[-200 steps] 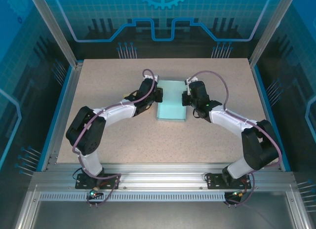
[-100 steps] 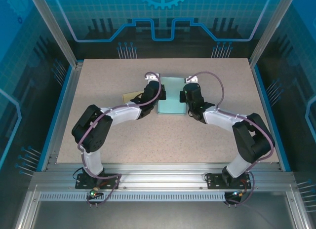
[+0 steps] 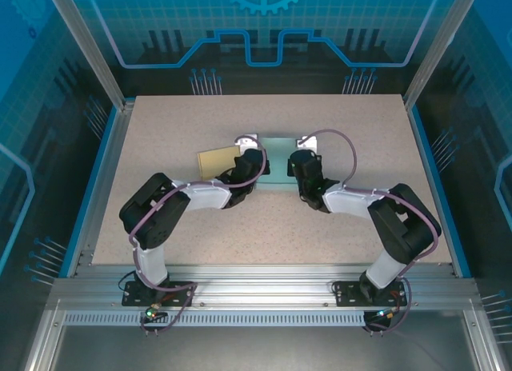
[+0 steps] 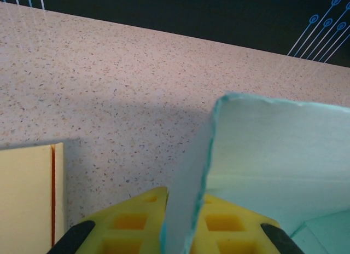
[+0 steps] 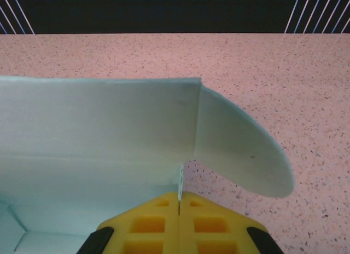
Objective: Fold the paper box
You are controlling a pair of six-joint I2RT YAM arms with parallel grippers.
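Pale teal card: the paper box (image 3: 278, 151) stands mid-table between the two arms, a little beyond the centre. From above it looks narrow, with its side walls pulled upright. The left gripper (image 3: 256, 158) is clamped on the box's left wall. Its wrist view shows the yellow fingers (image 4: 136, 221) squeezing the thin wall edge-on, and the paper rises between them to a slightly ragged top rim. The right gripper (image 3: 294, 161) is pinched tight on the right wall, its jaws closed with just the paper's edge between them. Beside that grip a rounded flap (image 5: 243, 155) curls outward over the table (image 3: 360, 123), which is speckled beige. Just left of the left gripper a tan sheet (image 3: 218, 161) lies flat, with a thin red line near its edge
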